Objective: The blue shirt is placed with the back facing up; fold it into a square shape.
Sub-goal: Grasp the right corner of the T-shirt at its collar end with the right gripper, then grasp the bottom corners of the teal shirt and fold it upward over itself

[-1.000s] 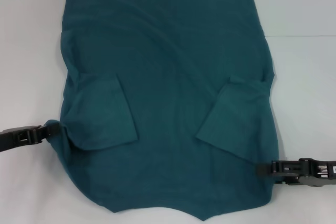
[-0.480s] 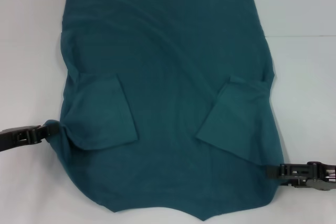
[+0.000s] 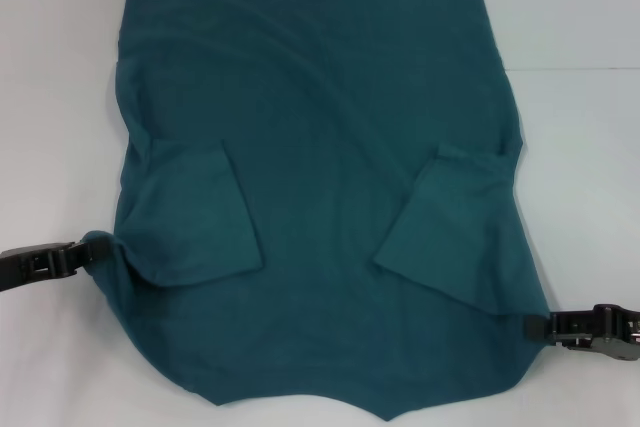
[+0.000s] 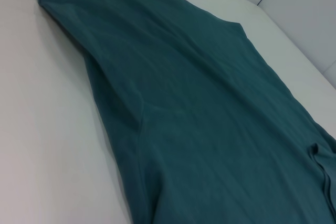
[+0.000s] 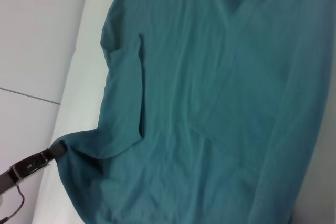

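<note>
Teal blue shirt (image 3: 320, 177) is pinched at one side edge — left end effector (image 3: 88, 253), with the right end effector (image 3: 535, 326) still closing at the other; uneven pulling could skew the fold.

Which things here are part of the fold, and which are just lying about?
In the job:
shirt, both sleeves folded in
left gripper, pinching the shirt's edge
right gripper, at the opposite edge

Lying about:
nothing apart from the white table
</note>
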Robot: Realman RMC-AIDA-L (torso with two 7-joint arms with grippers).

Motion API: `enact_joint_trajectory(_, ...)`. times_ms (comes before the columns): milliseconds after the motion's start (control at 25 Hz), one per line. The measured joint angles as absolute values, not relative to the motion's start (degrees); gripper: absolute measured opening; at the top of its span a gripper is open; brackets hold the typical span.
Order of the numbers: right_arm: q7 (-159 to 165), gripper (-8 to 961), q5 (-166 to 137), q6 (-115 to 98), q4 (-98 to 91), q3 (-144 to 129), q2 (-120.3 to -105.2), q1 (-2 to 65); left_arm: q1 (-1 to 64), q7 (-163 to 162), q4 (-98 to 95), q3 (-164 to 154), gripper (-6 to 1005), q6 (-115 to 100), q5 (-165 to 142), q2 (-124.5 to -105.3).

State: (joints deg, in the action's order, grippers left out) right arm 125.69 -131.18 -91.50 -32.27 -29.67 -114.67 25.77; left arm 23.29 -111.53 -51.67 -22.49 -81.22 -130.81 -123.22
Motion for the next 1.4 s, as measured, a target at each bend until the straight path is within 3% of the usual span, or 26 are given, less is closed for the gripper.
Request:
enact_joint_trajectory(200, 125.61, 183, -131.31, -91.23, -32.36, -29.83, -114.69, 25.72, 23.38, -111.53, -51.67, -22.44, 22, -81.21, -130.80, -123.22)
enact_joint_trajectory(640, 122.10, 35, -131.12, -90.88, -32.23, -28.33, -114.52, 24.03, 23.62, -111.98, -51.68, -22.24, 23, -81.24, -130.77, -123.20)
enact_joint_trajectory(1000, 118.10, 35, -131.05, -93.83, -32.42, -24.57, -114.12, 23.38, 22.38, -114.18, -52.04, -22.22, 23, -84.06, -131.46, -122.47)
enact_joint_trajectory(1400, 118.10, 35, -131.03, -96.41, -32.53, -23.43, -112.18, 22.72, 18.55, -115.20, -53.79, -20.75, 21, -89.45, -132.10, -122.34)
